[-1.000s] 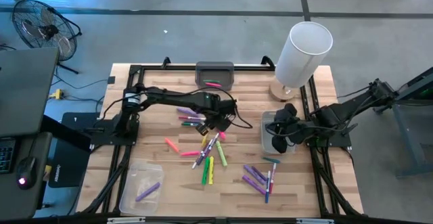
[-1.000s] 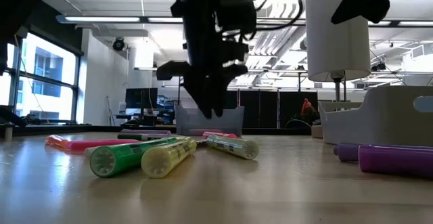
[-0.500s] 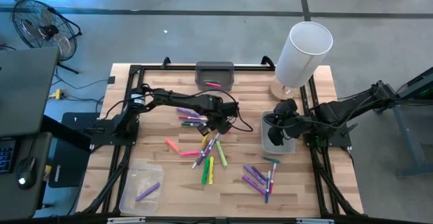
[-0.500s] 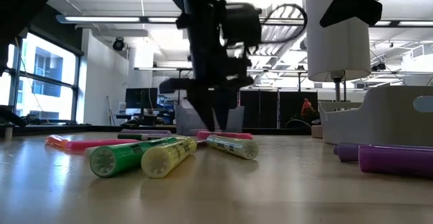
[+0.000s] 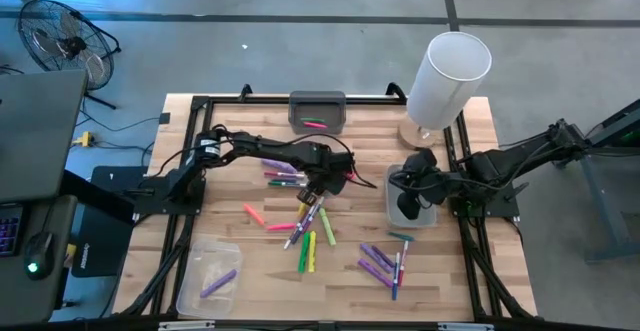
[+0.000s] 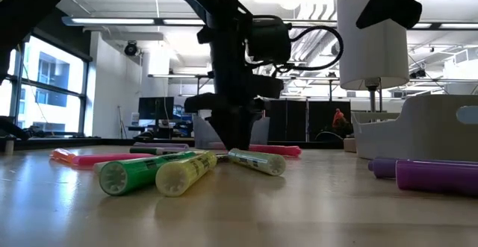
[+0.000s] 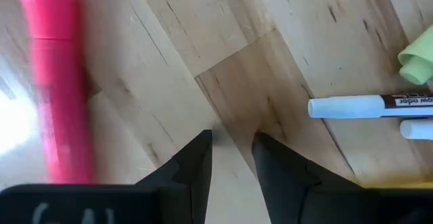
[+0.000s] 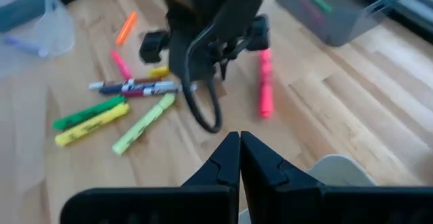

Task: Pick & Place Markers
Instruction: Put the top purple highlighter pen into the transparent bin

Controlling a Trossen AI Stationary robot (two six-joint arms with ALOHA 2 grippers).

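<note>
The pale wooden table (image 5: 230,136) fills mid-frame. At centre, the left gripper (image 5: 318,186) hangs fingers apart, empty, just beside a pink marker (image 7: 57,82) among scattered markers (image 5: 310,241). Centre-right, the right gripper (image 5: 412,209) waits closed. I'd straddle the barrel squarely.

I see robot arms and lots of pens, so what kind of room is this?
Probably a robotics lab or workshop. A wooden worktable holds scattered markers, the floor is bare concrete with a floor fan, and the low view shows an open ceiling with strip lights.
</note>
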